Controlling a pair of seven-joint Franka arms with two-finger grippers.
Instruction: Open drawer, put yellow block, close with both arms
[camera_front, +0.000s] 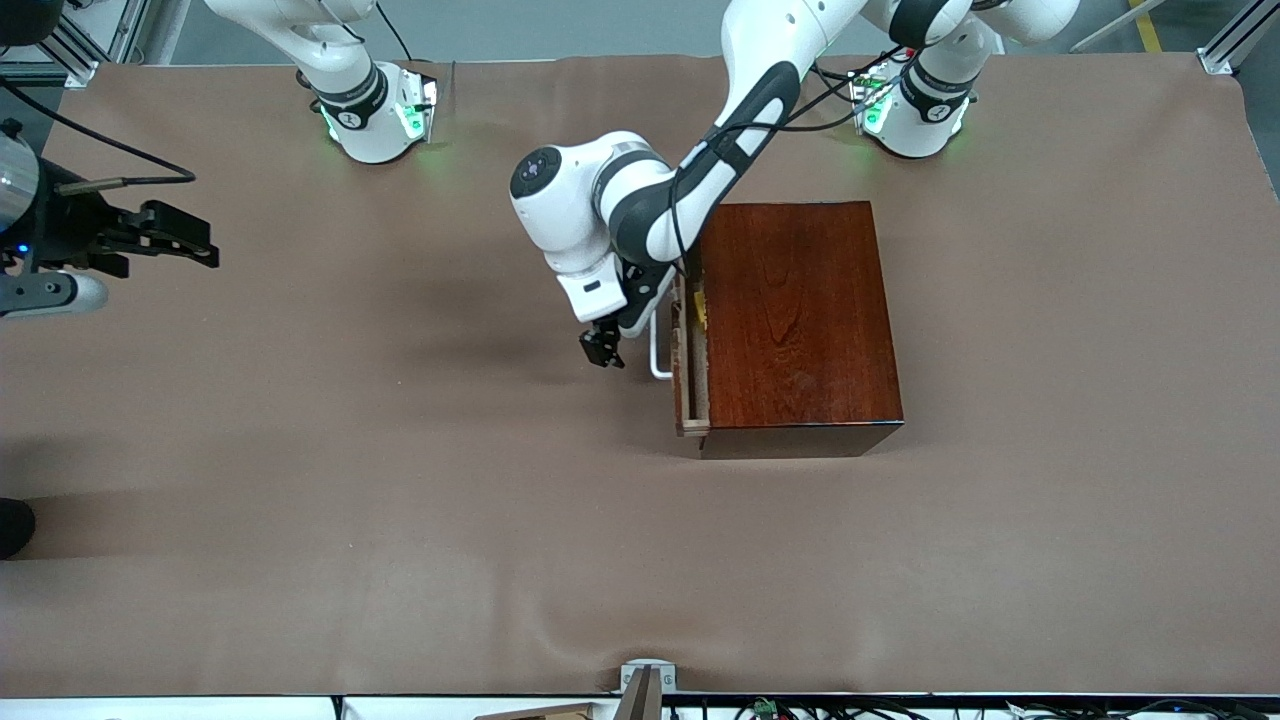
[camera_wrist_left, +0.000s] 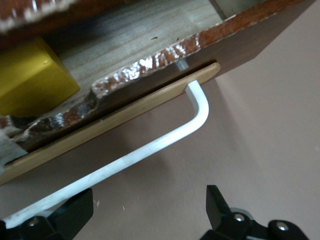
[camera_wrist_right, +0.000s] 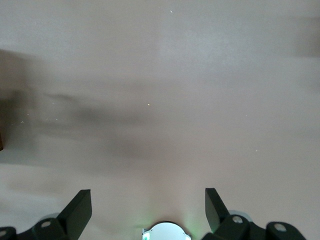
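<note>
Front view: brown cloth-covered surface (camera_front: 400, 520), grey floor and metal framing past robot bases. Dark box (camera_front: 800, 320) mid-surface; drawer (camera_front: 690, 370) slightly out. Left gripper (camera_front: 603, 349) low beside white handle (camera_front: 657, 355), arm bent down from its base. Right gripper (camera_front: 185, 237) waits over right arm's end.

Left wrist view: jaws wide apart, empty, one fingertip (camera_wrist_left: 75, 212) by handle (camera_wrist_left: 150, 147). Yellow block (camera_wrist_left: 30, 82) inside drawer (camera_wrist_left: 120, 45).

Right wrist view: jaws wide apart, holding nothing, fingertips (camera_wrist_right: 80, 207) over bare surface (camera_wrist_right: 165, 100).
</note>
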